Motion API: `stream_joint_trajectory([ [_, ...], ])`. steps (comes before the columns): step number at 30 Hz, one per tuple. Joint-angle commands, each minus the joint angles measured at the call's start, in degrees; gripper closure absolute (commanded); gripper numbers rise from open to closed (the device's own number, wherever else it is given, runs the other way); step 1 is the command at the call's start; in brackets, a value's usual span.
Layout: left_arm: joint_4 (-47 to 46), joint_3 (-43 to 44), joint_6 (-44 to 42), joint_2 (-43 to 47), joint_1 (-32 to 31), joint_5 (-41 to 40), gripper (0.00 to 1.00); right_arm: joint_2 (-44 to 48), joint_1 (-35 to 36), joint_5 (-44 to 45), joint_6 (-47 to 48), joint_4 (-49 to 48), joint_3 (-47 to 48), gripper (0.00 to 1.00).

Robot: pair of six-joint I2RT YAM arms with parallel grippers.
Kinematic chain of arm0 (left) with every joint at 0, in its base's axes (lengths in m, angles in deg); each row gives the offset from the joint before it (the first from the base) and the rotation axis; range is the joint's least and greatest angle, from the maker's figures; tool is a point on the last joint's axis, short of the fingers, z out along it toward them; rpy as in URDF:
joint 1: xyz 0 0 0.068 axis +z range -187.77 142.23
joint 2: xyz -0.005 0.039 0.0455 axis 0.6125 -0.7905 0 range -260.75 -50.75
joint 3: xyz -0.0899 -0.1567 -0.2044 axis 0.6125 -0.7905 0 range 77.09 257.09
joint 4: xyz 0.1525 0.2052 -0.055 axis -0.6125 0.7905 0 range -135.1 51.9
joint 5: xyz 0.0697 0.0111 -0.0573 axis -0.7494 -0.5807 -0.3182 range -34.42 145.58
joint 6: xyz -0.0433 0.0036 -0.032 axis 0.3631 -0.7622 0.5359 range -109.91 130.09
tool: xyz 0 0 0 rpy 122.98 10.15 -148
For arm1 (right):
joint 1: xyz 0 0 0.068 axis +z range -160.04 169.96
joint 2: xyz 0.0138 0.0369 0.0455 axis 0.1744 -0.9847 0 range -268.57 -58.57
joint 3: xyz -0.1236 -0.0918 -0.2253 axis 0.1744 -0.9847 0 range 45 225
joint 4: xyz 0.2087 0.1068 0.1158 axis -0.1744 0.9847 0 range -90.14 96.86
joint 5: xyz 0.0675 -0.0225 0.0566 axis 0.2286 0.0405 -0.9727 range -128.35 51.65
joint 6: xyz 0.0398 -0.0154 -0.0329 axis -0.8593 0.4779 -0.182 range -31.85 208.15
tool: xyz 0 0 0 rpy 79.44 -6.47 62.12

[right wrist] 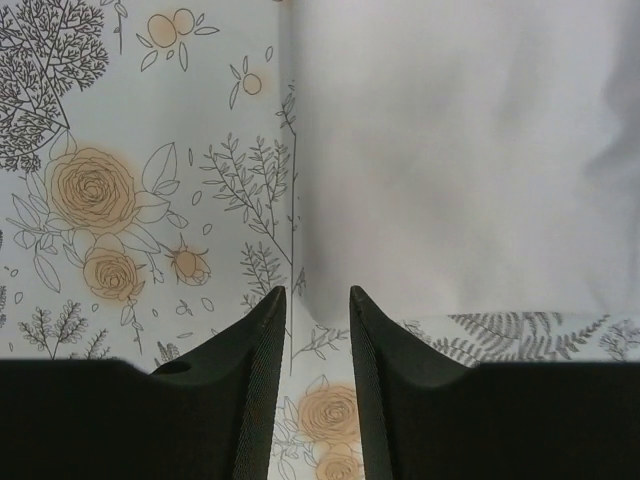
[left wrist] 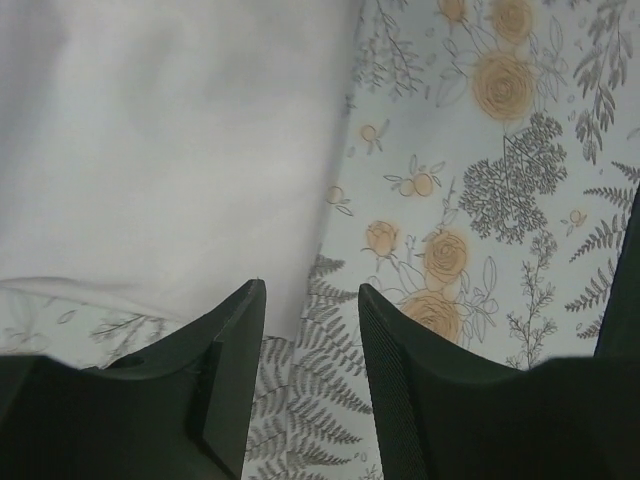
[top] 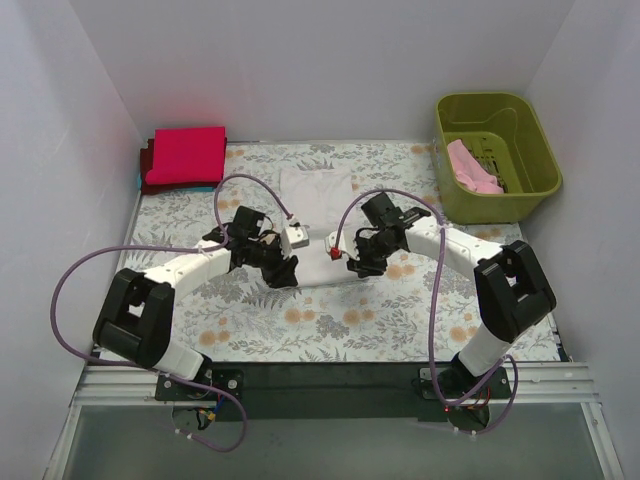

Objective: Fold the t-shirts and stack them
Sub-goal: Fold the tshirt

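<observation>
top view: the white shirt [top: 316, 195], folded to a rectangle, lies flat at the centre of the floral table [top: 400, 320]. the red shirt [top: 186, 154], also folded, sits at the far left corner. the pink shirt [top: 472, 168] lies crumpled inside the green basket [top: 540, 160] at the far right. the 2 arms reach inward to the white shirt's near edge, 1 at each near corner.

left wrist view: the left gripper [left wrist: 310, 300] is released, its 2 fingers apart with the white shirt's corner and the fern print between them. the white shirt's near corner ends just beside the left-hand finger [left wrist: 235, 340].

right wrist view: the right gripper [right wrist: 313, 300] is also released, with its fingers apart. the shirt's other near corner shows at the mouth of the gap, unpinched. whether the tips touch the cloth cannot be told.
</observation>
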Motion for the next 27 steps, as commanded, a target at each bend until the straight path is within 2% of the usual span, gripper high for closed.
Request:
stream_joint_trajectory([
  [1, -4.4, -3.1, -1.1, 1.7, -2.6, -2.8, 0.58, -0.2, 1.0, 1.2, -0.8, -6.7, -2.3, 0.61],
  [10, -7.3, -5.7, -2.6, -2.7, -4.9, -6.7, 0.57, -3.3, 2.7, 3.4, 0.1, -12.1, -7.7, 0.65],
  [17, -7.6, -6.5, -3.5, -4.8, -5.0, -7.7, 0.65, -4.1, 2.8, 5.7, 1.4, -13.7, -11.0, 0.67],
  [19, -7.6, -7.2, -5.5, -5.2, -5.2, -8.2, 0.67, -3.9, 2.9, 6.4, 1.2, -14.5, -11.7, 0.71],
  [20, -7.4, -7.4, -5.9, -5.4, -5.2, -9.0, 0.75, -3.8, 2.9, 7.1, 1.1, -14.7, -11.9, 0.75],
  [21, -7.2, -7.4, -6.1, -5.6, -5.3, -9.3, 0.81, -3.7, 2.9, 7.5, 0.9, -15.0, -11.8, 0.87],
  [23, -6.0, -6.5, -5.7, -5.3, -5.3, -9.5, 0.92, -3.7, 2.9, 8.5, -0.3, -14.9, -10.7, 0.99],
  [24, -5.5, -5.1, -5.5, -4.5, -5.2, -9.6, 0.98, -3.0, 2.7, 8.7, -0.7, -14.1, -10.0, 0.99],
  [27, -2.8, -1.9, -4.7, -3.0, -4.5, -8.6, 1.0, -1.3, 2.2, 8.1, -2.1, -12.1, -5.7, 0.99],
])
